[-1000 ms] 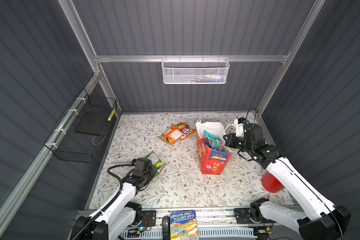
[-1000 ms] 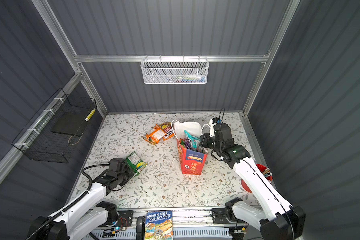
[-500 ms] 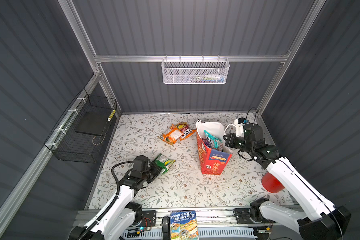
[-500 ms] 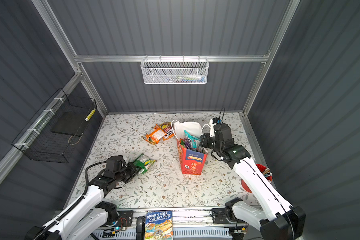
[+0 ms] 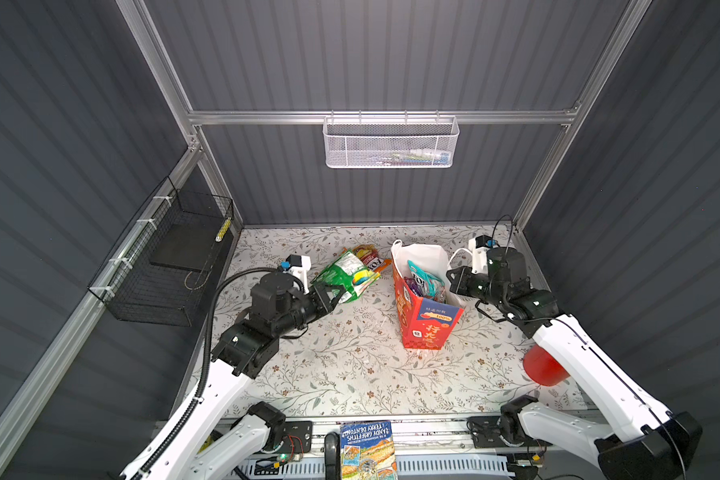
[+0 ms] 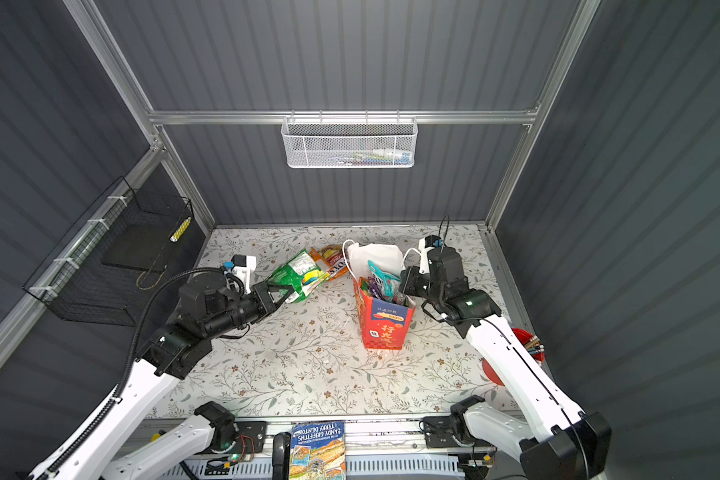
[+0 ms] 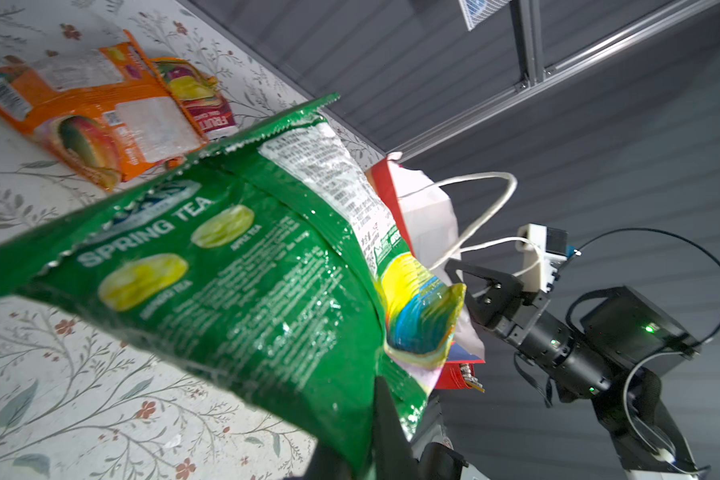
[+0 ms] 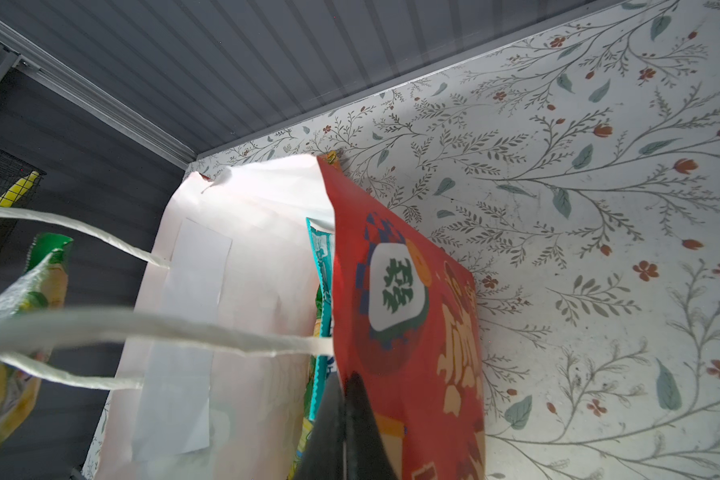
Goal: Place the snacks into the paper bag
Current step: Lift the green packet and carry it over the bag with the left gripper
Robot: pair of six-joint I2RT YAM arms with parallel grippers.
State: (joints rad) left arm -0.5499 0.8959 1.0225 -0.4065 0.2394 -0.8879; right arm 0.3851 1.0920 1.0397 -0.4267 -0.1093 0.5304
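We hold the crinkly green candy packet aloft in our left fingers, ready for bagging, while our right fingers pinch the red paper bag steady by its rim

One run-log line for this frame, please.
left claw: shut on green packet, held aloft | right claw: shut on paper bag rim | orange packets: on table

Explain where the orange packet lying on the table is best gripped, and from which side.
Likely its free edge on the side away from the paper bag, approached from above: the orange packet lies flat on the table, so only an edge offers purchase, and its bag-side end overlaps the fruit packet.
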